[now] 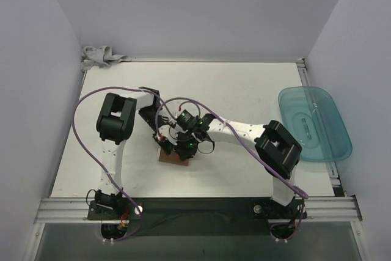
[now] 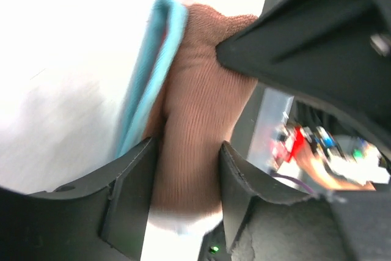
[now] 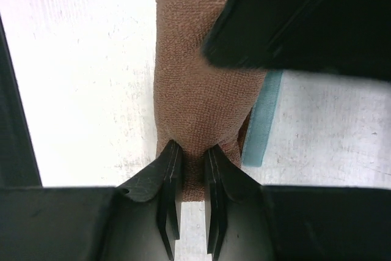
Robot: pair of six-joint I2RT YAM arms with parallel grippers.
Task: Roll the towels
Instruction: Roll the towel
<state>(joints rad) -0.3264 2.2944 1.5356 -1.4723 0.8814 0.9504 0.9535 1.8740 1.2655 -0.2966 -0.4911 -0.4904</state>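
The rust-brown towel (image 1: 175, 158) lies bunched near the table's front middle, under both grippers. In the left wrist view my left gripper (image 2: 186, 175) is opening around a thick fold of this towel (image 2: 201, 108), with a finger on each side. In the right wrist view my right gripper (image 3: 190, 163) is shut on a thin pinch of the towel's (image 3: 201, 84) near edge. A light blue strip (image 3: 263, 120) runs along one side of the towel. The two grippers (image 1: 164, 142) (image 1: 187, 145) are close together. The light grey towel (image 1: 101, 57) lies crumpled at the back left corner.
A translucent teal tray (image 1: 314, 123) sits at the table's right edge. White walls close in the back and sides. The other arm's black gripper body crowds each wrist view (image 2: 317, 47) (image 3: 305, 16).
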